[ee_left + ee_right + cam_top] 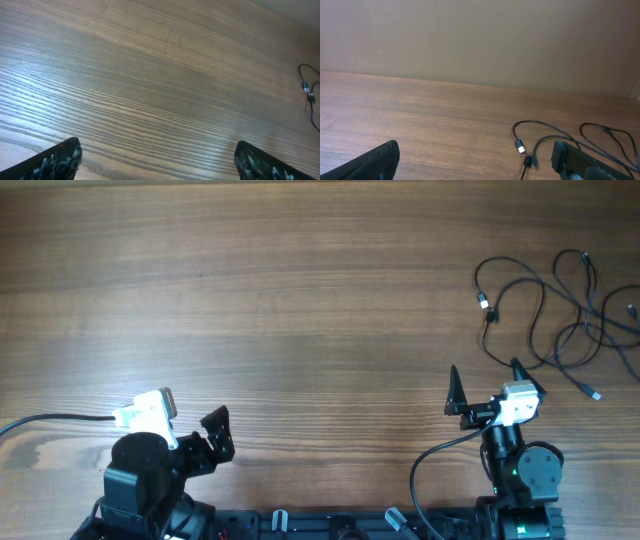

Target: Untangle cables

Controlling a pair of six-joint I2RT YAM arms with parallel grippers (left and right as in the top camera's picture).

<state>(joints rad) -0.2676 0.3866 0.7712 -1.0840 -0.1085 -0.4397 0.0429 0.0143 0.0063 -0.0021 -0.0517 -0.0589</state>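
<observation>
Several cables [582, 327] partly off-frame

left arm [135, 470]: black | right arm [525, 470]: black | wrist housings [148, 410]: white | right claw [484, 368]: black, pointed

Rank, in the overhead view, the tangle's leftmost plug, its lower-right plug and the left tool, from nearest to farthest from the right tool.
1. The leftmost plug, just beyond the right tool.
2. The lower-right plug, off to its right side.
3. The left tool, far to its left.
</observation>
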